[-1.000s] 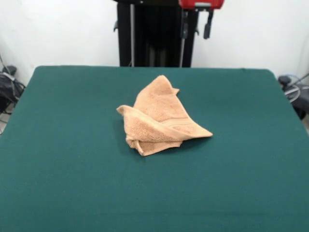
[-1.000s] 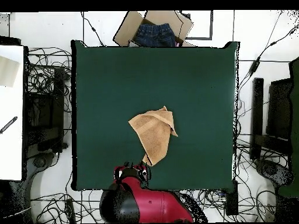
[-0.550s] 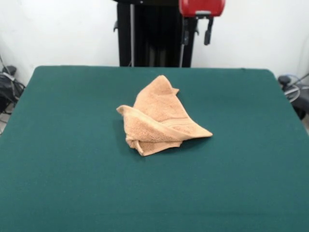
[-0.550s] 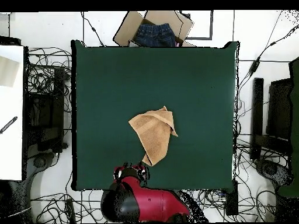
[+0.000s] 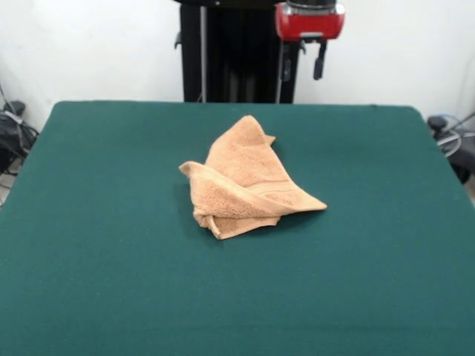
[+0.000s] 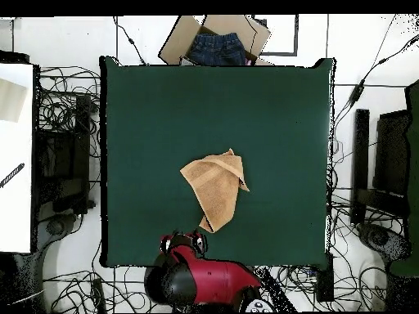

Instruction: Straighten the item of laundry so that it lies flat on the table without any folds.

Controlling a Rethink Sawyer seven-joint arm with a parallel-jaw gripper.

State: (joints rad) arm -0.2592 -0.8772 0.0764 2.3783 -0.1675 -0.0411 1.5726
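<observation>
Waiting above the far edge of the tabletop [image 5: 89,282], the gripper [image 5: 303,61] has not touched anything yet. Its two dark fingers [image 5: 319,59] hang down with a gap between them, and they hold nothing. So the job looks like it is at the very start: the reach for the towel is not yet done.

The towel [image 5: 241,182] sits near the middle of the tabletop, well apart from every edge. It is bunched and folded over itself, with one point sticking out toward the right edge and one toward the far edge. A fold lies on top of the lower part.

I think the next move is to come down on a loose corner, pinch it, and pull it out so the fold opens. The top flap looks like a good one to grab.

The tabletop is dark green and soft looking, with lots of bare room all round the towel. From above, a cardboard box [image 6: 176,45] with blue jeans [image 6: 217,49] sits past one edge, and black cables [image 6: 69,90] lie on the floor.
</observation>
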